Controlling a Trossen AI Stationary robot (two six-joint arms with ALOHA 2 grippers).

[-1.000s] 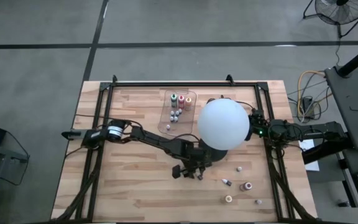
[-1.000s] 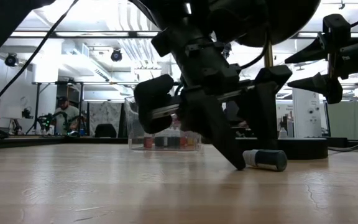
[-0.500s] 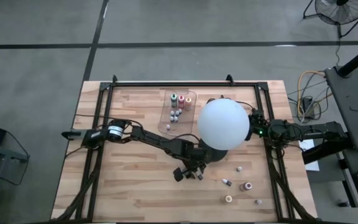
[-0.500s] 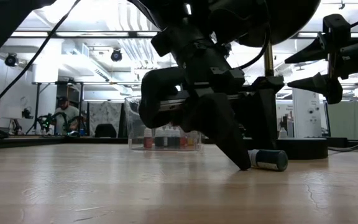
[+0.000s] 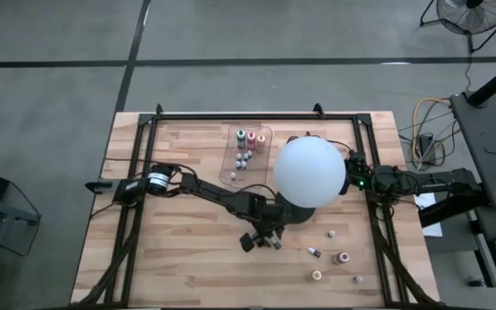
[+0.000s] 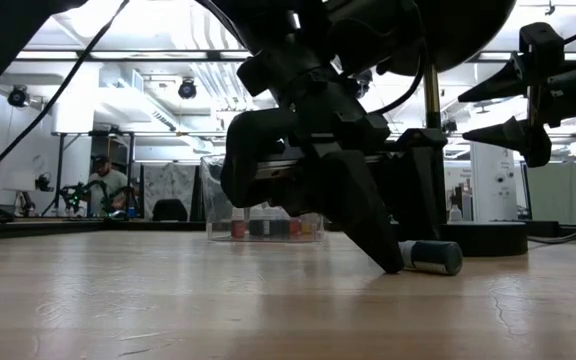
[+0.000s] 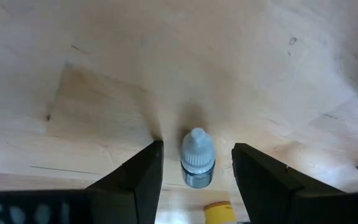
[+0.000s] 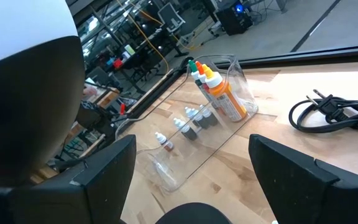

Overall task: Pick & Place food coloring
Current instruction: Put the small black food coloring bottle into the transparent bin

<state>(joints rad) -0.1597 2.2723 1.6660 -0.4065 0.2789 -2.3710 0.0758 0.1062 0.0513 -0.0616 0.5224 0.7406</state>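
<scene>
A thumb-sized food coloring bottle (image 7: 197, 163), grey-blue with a white cap, lies on its side on the wood. My left gripper (image 7: 197, 149) is open and lowered over it, one finger on each side with a gap to both. In the high view it is at table centre (image 5: 263, 240), in front of the globe. In the low view one finger tip (image 6: 390, 262) is down beside the lying bottle (image 6: 434, 257). Several more bottles stand in the clear tray (image 5: 233, 164). My right gripper (image 5: 350, 169) waits open to the right of the globe.
The big white globe (image 5: 310, 171) on its black base stands just behind the left gripper. Several loose bottles lie toward the near right corner (image 5: 342, 257), (image 5: 316, 275), (image 5: 331, 233). A black cable (image 8: 331, 114) lies near the far right. Bare wood stretches over the table's near left.
My left gripper has shifted slightly toward the near edge and turned a little around the lying bottle, its low finger tip ending closer to the bottle. The bottle has stayed where it was.
</scene>
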